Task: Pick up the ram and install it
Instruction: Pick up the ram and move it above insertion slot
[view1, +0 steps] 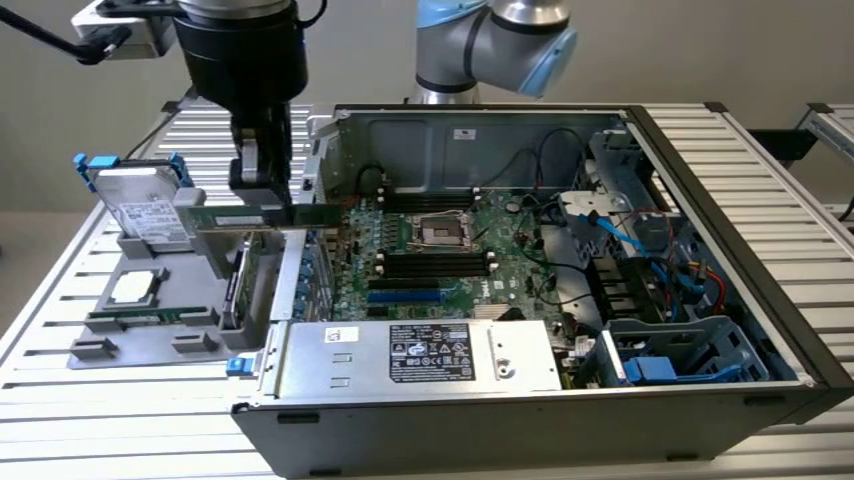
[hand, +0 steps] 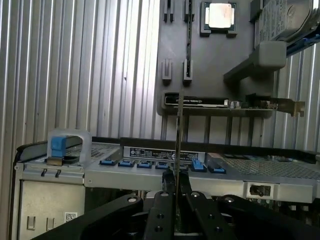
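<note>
Your claw (view1: 262, 203) is clenched on the ram (view1: 254, 218), gripping it from above at its upper long edge. In the exterior view the green stick hangs level, a white label on its face, clear of the grey fixture tray (view1: 134, 345) beneath it. It is over the tray's side nearest the open computer case (view1: 747, 180), and its end toward the exterior view's right reaches close to the case's near wall.

From the wrist view you see the ram (hand: 179, 135) edge-on, a thin line running out from between the two black fingers (hand: 166, 187), which press on it from either side; the claw (hand: 176, 180) has no gap beyond the board's thickness.

The ram is not in the case. On the motherboard (view1: 461, 285) the black memory slots (view1: 434, 263) lie either side of the processor socket (view1: 438, 231), well apart from the stick. The power supply (view1: 420, 355) sits at the case's front edge.

On the tray you can make out a hard drive (view1: 140, 205), a square processor chip (view1: 130, 287) and, in the wrist view, a green expansion card (hand: 220, 102) with its metal bracket lying in its holder beyond the ram. Tray and case both rest on the slatted metal counter (view1: 54, 250)
</note>
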